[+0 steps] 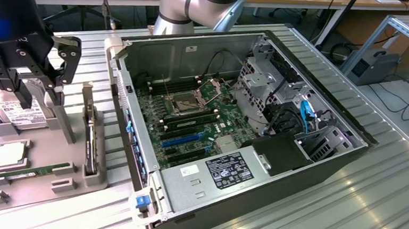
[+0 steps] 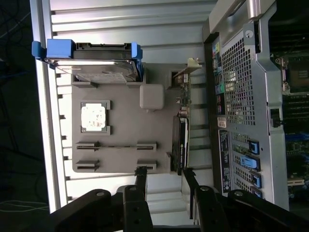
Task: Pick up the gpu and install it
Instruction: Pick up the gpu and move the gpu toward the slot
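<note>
Over the workbench: my gripper (image 1: pixel 37 91) hangs above the far end of a grey parts tray (image 1: pixel 39 195) at the exterior view's left. My fingers (image 2: pixel 141 176) are partly open, with nothing between them and nothing in my grasp.

The gpu (image 1: pixel 89 139) is not yet picked up. It stands on its long edge in a slot along the tray's right side, its silver bracket (image 2: pixel 189 67) at the far end. It sits just beside the outer wall of the open computer case (image 1: pixel 186 185) and apart from my fingers.

The tray also holds other parts. A hard drive (image 1: pixel 19 116) with blue side rails stands at the far end, nearest my gripper. A square processor chip (image 1: pixel 10 155) lies flat in the middle, and a slim green RAM stick (image 1: pixel 26 172) lies in holders toward the near end.

To the right, the case lies on its side with the panel off, so the green motherboard (image 1: pixel 190 119) faces up. Black cables and a blue cable (image 1: pixel 306 112) bunch at its right end. Tray and case both rest on a ribbed metal table (image 1: pixel 341 208).
</note>
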{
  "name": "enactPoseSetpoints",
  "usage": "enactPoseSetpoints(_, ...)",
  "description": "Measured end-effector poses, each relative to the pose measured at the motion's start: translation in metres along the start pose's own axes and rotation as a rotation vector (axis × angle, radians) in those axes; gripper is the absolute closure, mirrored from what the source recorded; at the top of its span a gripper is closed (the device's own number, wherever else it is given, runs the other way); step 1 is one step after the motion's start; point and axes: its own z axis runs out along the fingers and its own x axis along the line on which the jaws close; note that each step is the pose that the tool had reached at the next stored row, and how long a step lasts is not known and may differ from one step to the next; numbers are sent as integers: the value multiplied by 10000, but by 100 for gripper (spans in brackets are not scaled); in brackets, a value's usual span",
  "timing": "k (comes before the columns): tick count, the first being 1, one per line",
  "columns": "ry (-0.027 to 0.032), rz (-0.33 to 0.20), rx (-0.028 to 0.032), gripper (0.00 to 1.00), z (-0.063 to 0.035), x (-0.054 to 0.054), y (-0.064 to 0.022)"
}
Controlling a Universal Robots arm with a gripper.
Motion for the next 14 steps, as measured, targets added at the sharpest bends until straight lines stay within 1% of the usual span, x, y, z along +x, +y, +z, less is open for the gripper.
enactPoseSetpoints(14,0,0,0,58,44,1,-2)
